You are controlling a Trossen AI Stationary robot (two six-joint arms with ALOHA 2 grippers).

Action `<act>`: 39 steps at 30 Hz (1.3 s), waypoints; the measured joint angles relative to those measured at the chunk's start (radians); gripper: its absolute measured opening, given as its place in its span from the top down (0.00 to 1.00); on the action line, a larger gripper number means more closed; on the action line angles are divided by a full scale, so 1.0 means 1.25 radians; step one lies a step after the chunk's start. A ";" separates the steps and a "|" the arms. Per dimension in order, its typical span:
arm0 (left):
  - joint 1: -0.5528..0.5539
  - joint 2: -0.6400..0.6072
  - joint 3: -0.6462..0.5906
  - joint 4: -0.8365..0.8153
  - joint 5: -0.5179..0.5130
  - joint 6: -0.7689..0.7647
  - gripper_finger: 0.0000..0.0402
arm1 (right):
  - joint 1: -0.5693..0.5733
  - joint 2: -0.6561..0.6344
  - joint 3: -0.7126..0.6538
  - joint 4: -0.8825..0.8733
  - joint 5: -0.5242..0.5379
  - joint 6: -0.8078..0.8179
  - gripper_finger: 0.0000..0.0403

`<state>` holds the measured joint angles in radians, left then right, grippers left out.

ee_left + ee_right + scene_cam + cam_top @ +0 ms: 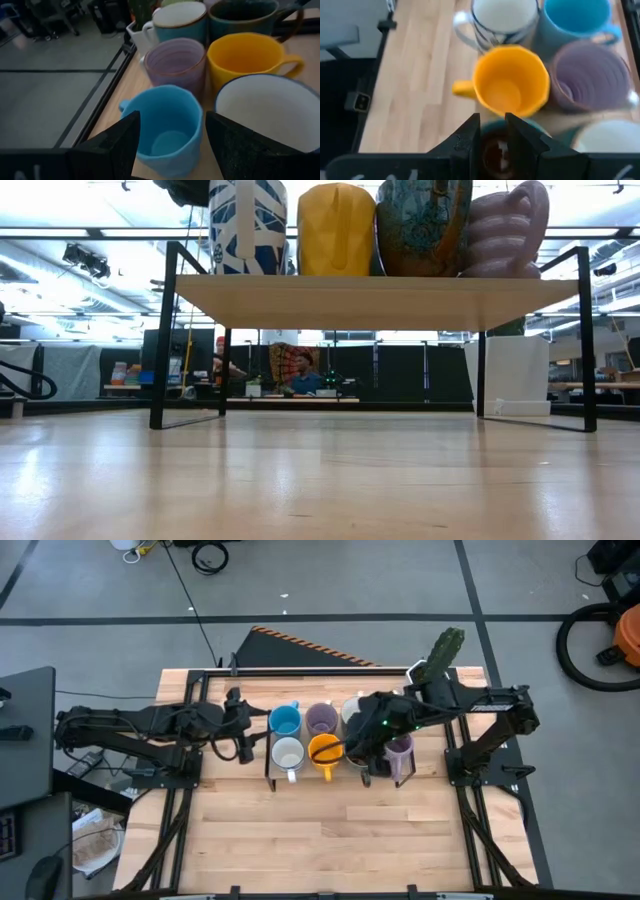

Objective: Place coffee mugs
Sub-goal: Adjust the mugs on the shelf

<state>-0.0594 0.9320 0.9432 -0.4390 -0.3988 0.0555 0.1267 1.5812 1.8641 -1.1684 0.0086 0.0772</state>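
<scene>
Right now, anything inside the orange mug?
Nothing visible: the orange mug looks empty down to its bare floor in the right wrist view. The right hand hides only a sliver of its near rim.

no legible txt, no labels, no brands, no nos.

Cactus (446, 648) in white pot (416, 670) upper right of centre, wooden table (340, 840), striped board (300, 646) above it, vacuum (605, 640) far right, person (303, 375) seated in background.

Lighting: bright, even overhead strips; glare on table (320, 480). Both wrist views soft, blurred; near fingers (107, 150) dark, defocused.
</scene>
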 joint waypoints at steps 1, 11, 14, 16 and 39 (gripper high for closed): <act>-0.005 -0.004 0.000 0.000 0.001 0.000 0.42 | 0.004 0.008 0.000 0.020 0.001 0.001 0.76; -0.033 -0.008 0.000 -0.015 0.005 -0.021 0.42 | -0.001 0.115 -0.001 0.175 0.000 -0.021 0.80; -0.033 -0.008 0.000 -0.029 0.004 -0.023 0.42 | -0.006 0.144 -0.001 0.192 -0.002 -0.042 0.81; -0.033 -0.008 0.000 -0.039 0.004 -0.036 0.42 | -0.011 0.163 -0.001 0.197 0.002 -0.057 0.82; -0.033 -0.008 0.000 -0.062 0.086 -0.078 0.42 | -0.056 0.235 -0.001 0.203 -0.029 -0.084 0.82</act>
<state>-0.1005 0.9226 0.9432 -0.5168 -0.2909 -0.0425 0.0563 1.8744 1.8631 -0.9152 -0.0273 -0.0273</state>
